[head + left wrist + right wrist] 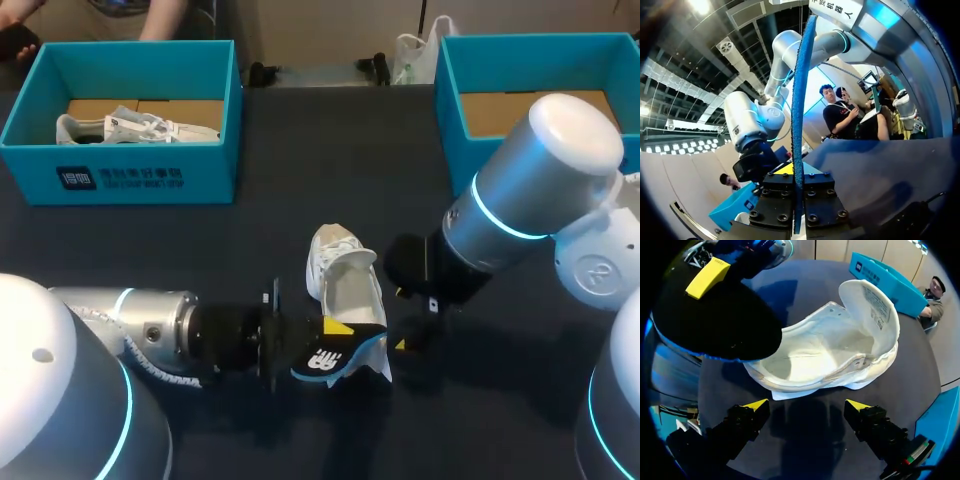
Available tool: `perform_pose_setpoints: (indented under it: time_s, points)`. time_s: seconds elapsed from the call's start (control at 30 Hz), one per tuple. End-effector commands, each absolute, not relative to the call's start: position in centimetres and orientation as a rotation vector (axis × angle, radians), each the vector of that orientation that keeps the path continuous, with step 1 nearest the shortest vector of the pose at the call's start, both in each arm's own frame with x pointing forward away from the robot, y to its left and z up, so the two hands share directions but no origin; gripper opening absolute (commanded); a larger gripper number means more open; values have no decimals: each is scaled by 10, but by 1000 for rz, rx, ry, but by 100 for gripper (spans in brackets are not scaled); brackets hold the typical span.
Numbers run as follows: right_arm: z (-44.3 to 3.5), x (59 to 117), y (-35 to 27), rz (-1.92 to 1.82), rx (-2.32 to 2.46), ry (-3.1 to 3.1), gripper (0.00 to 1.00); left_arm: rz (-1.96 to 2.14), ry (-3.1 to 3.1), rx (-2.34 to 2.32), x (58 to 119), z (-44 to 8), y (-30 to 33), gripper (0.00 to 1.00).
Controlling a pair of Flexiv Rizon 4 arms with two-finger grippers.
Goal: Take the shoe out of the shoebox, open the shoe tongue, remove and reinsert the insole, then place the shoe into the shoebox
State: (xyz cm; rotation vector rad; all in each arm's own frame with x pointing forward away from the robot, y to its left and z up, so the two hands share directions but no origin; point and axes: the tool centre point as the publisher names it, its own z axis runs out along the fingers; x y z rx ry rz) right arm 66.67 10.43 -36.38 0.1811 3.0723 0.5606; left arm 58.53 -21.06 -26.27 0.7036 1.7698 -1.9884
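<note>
A white shoe (345,275) lies on the dark table at the centre, its tongue (872,305) folded back and the inside bare. Its insole (335,362), black on top and blue underneath, is out of the shoe and held just in front of the heel. My left gripper (322,343) is shut on it; in the left wrist view the insole (799,125) stands edge-on between the fingers of the left gripper (797,197). My right gripper (807,407) stands open beside the shoe (830,350), empty, seen in the head view as the right gripper (402,320).
A blue shoebox (150,172) at the back left holds another white shoe (135,127). A second blue box (450,110) at the back right shows a bare cardboard floor. A person's hands are behind the left box.
</note>
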Motion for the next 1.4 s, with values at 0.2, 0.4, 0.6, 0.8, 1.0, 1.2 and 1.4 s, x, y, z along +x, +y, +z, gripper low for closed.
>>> perform_pose_setpoints:
  time_s: [0.2, 0.4, 0.6, 0.8, 1.0, 1.2, 1.4]
  points:
    - [-365, 666, 105, 556, 183, 3070, 100, -1986, 1767, 675, 581, -262, -218, 0]
    - [-365, 666, 105, 556, 183, 3070, 100, -1981, 1779, 667, 583, -267, -220, 0]
    - [-365, 666, 105, 556, 183, 3070, 100, -1976, 1781, 653, 587, -269, -223, 0]
    - [-365, 666, 105, 556, 183, 3070, 100, -1966, 1789, 623, 594, -273, -225, 0]
    - [-365, 666, 105, 556, 183, 3070, 100, -1965, 1799, 613, 595, -276, -222, 0]
    - [-365, 666, 105, 556, 183, 3070, 100, -1962, 1813, 594, 597, -280, -218, 0]
    - [-365, 666, 105, 556, 183, 3070, 100, -1958, 1825, 567, 602, -284, -217, 0]
